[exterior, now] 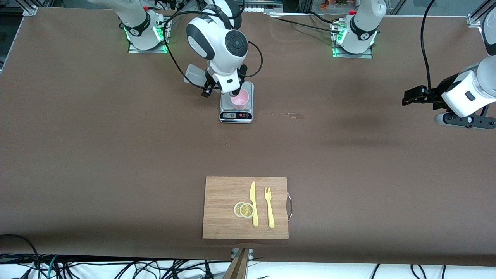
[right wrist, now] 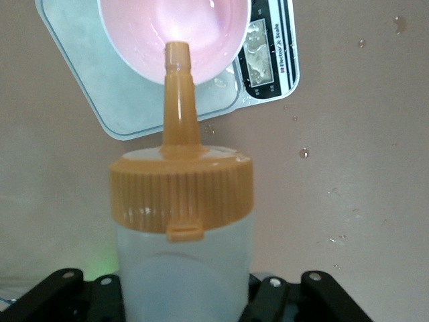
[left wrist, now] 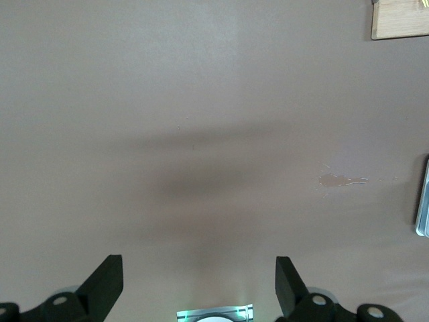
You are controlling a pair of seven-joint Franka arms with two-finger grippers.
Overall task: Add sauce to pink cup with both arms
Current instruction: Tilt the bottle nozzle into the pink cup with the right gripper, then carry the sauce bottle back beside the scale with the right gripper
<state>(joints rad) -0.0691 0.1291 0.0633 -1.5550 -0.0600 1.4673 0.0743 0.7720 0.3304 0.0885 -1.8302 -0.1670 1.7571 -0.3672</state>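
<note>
Nearest the front camera: cutting board (exterior: 224,209) with knife (exterior: 254,204), fork (exterior: 269,207) and lemon slices (exterior: 244,210). Farther up the desk (exterior: 97,155), pink cup (exterior: 240,99) sits on a scale (exterior: 236,114). Right gripper (right wrist: 184,295) pinches the sauce (right wrist: 182,235), tipped with its nozzle over the cup. Left gripper (left wrist: 199,282) waits, fingers spread, over bare desk at the left arm's end.

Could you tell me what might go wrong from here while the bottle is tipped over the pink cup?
1. The right gripper holds the sauce bottle with its nozzle near the pink cup rim, so sauce might land on the scale.
2. The light cup stands free on the scale; a nudge from the nozzle could tip it.
3. The left gripper hovers open over bare table, unable to steady the cup.
</note>
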